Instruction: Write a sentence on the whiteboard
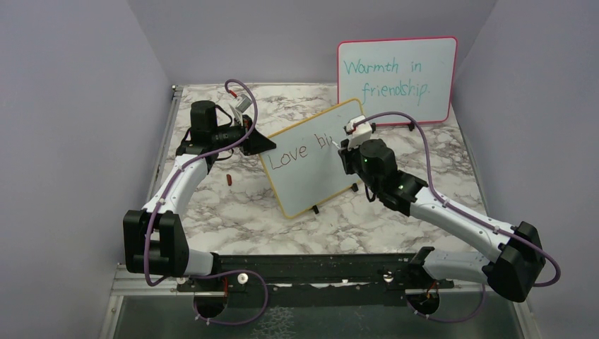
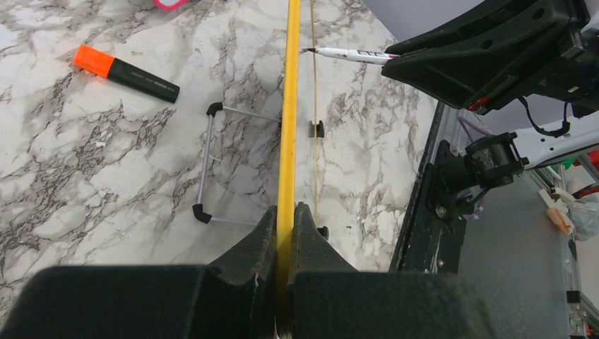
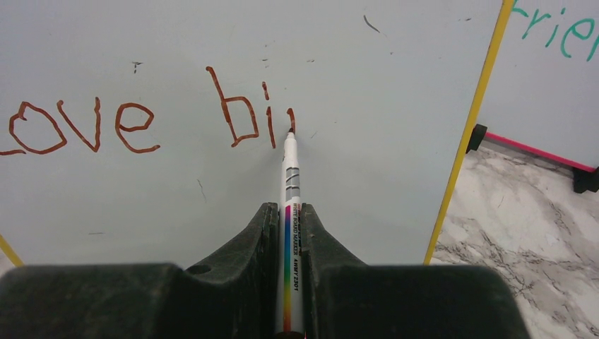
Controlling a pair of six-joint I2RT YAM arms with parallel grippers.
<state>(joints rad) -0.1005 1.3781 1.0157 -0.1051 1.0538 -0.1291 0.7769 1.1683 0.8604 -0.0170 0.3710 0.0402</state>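
- The whiteboard (image 1: 314, 166) is seen standing on its black feet in the middle of the marble tabletop (image 1: 212, 205), turned at an angle, with its writing side towards the right arm.
- The left hand (image 2: 288, 212) is closed on the yellow frame of the whiteboard. The edge is pinched between both fingers at the left side of the board.
- A thin wire stand (image 2: 205, 166) is seen behind the whiteboard, resting on the tabletop.
- The right hand (image 3: 288, 212) is closed around a white marker (image 3: 289, 183) with a rainbow stripe. The marker is pointed forward out of the fingers.
- The tip of the marker is pressed on the white surface, just to the right of the last letter.
- Of the sentence (image 3: 134, 128), only "Love bi" and the start of one more stroke are written, in red-brown ink, on one line.
- A black pen with an orange cap (image 2: 126, 73) is laid flat on the tabletop behind the whiteboard, apart from both hands.
- A pink-framed board (image 1: 395, 78) is placed upright at the far edge of the tabletop, and "Warmth in friendship." is written on it in teal.
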